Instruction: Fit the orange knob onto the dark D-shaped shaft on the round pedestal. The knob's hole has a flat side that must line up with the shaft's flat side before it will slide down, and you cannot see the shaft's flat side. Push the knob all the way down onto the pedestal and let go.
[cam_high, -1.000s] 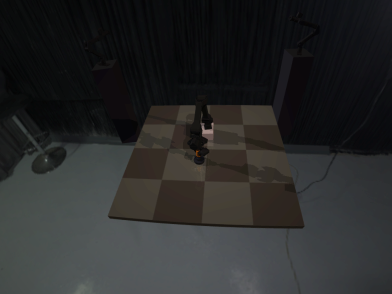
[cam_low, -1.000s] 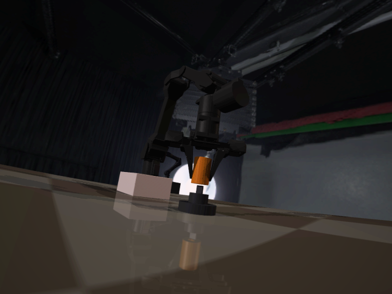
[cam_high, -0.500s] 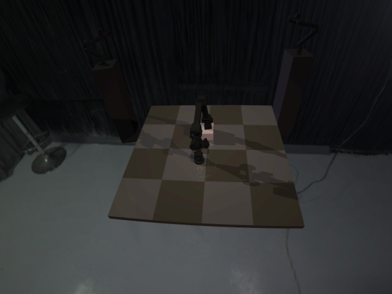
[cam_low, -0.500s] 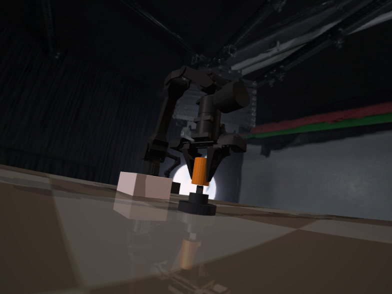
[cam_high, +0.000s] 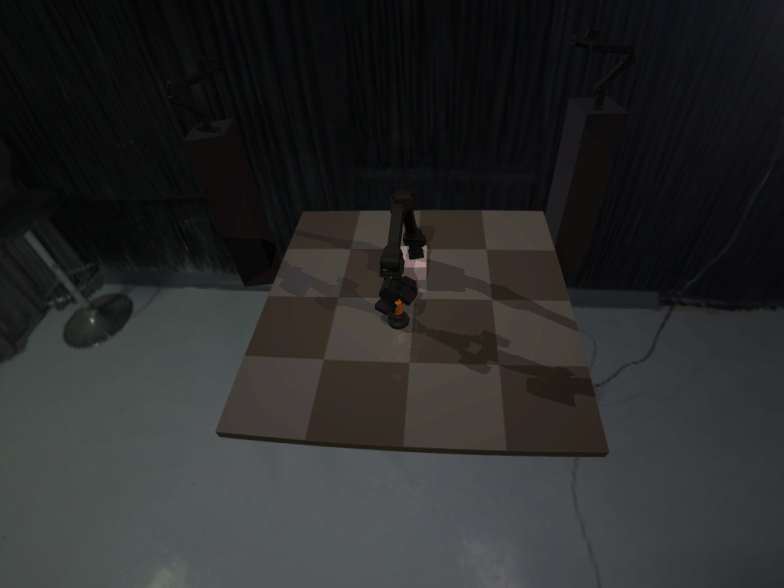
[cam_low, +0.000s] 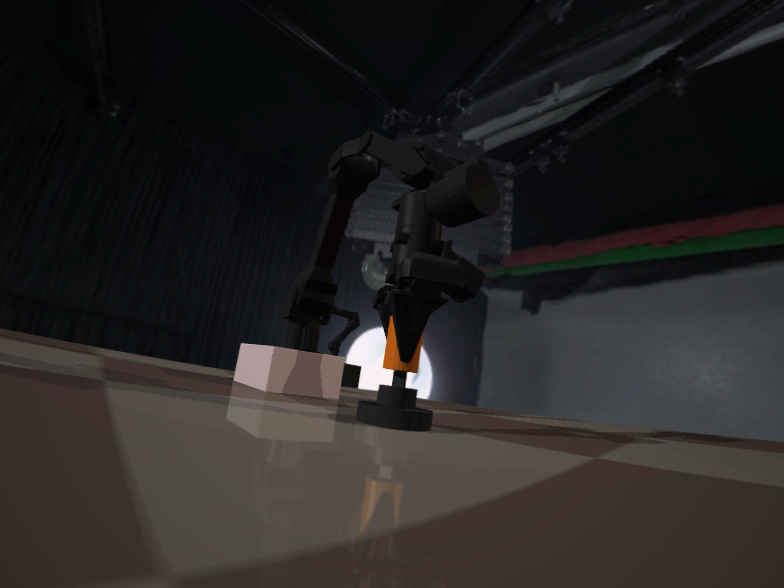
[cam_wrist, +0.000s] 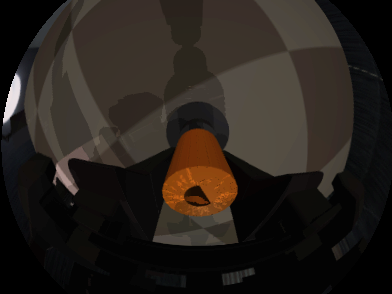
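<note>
The tool (cam_high: 397, 305) (cam_low: 405, 354) (cam_wrist: 198, 153) is grasping the orange knob (cam_high: 398, 308) (cam_low: 392, 354) (cam_wrist: 199, 150) between its two fingers, and it points downward. The knob is upright, directly above the round pedestal (cam_high: 398, 321) (cam_low: 393, 416) (cam_wrist: 175, 129), which stands on the checkered bench (cam_high: 360, 405) (cam_low: 253, 506) (cam_wrist: 260, 100). In the exterior view, a part of the shaft (cam_low: 398, 379) is visible between the bottom of the knob and the pedestal, so the knob is not pushed fully down. Whether the shaft tip is inside the hole, I cannot tell. The wrist view shows a dark opening in the knob's near end. A pale pink block (cam_high: 415, 268) (cam_low: 306, 373) (cam_wrist: 75, 172) rests on the bench near the pedestal, apart from it
</note>
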